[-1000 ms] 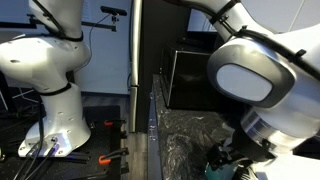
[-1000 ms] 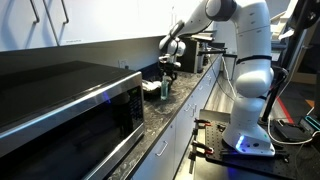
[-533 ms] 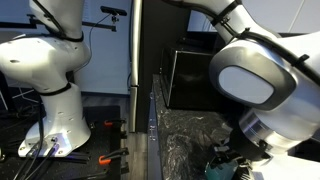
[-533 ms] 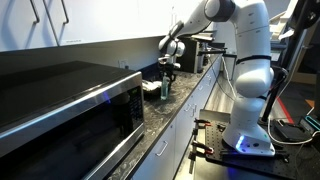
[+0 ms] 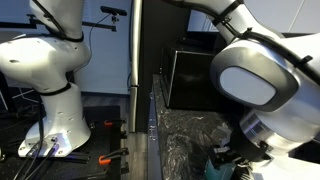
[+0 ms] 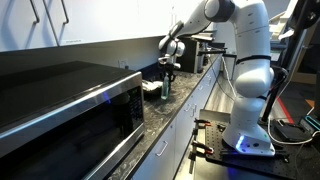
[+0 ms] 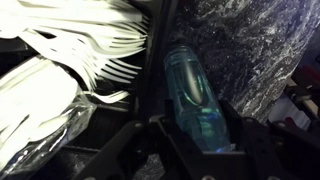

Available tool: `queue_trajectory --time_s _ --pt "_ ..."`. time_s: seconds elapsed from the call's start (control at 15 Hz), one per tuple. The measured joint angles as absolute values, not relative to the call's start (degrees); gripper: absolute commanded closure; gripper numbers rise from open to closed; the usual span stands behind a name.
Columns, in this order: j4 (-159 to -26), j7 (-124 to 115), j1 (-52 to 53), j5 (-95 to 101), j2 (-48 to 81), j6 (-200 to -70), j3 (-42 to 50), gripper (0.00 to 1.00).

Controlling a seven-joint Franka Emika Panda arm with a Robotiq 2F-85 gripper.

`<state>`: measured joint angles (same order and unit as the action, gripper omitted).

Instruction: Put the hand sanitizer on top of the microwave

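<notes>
The hand sanitizer (image 7: 188, 88) is a clear teal bottle standing on the dark marbled counter (image 7: 250, 40). In the wrist view my gripper (image 7: 198, 132) is shut on it, with a black finger pressed against each side of the bottle. In an exterior view the gripper (image 6: 168, 70) comes down onto the bottle (image 6: 166, 90) at the far end of the counter. In an exterior view a teal bit of the bottle (image 5: 213, 170) shows under the gripper (image 5: 228, 160). The microwave (image 6: 60, 105) fills the near left; its top is bare. It also shows as a dark box (image 5: 190, 75).
A holder of white plastic forks (image 7: 70, 60) lies right beside the bottle. The robot's white base (image 6: 250, 110) stands on a black plate next to the counter. Wall cabinets (image 6: 60, 20) hang above the microwave.
The jaws have closed onto the hand sanitizer. The arm and bottle have hardly shifted in the exterior views.
</notes>
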<state>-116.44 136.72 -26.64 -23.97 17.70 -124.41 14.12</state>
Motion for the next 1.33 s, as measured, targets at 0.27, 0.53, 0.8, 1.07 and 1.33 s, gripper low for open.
queue_trajectory --time_s 0.27,0.53,0.8,1.07,1.33 --pt "-116.46 131.81 -26.54 -24.07 17.09 -124.38 14.12 0.78" --pt "-116.64 122.99 -26.04 -23.86 13.61 -122.77 14.14 0.78" --pt "-117.10 115.22 -24.73 -23.03 9.31 -120.44 14.18 0.78" --pt "-118.46 110.27 -22.72 -21.79 5.68 -119.27 14.19 0.78" --pt "-119.93 105.54 -20.32 -19.27 3.08 -118.75 14.17 0.78"
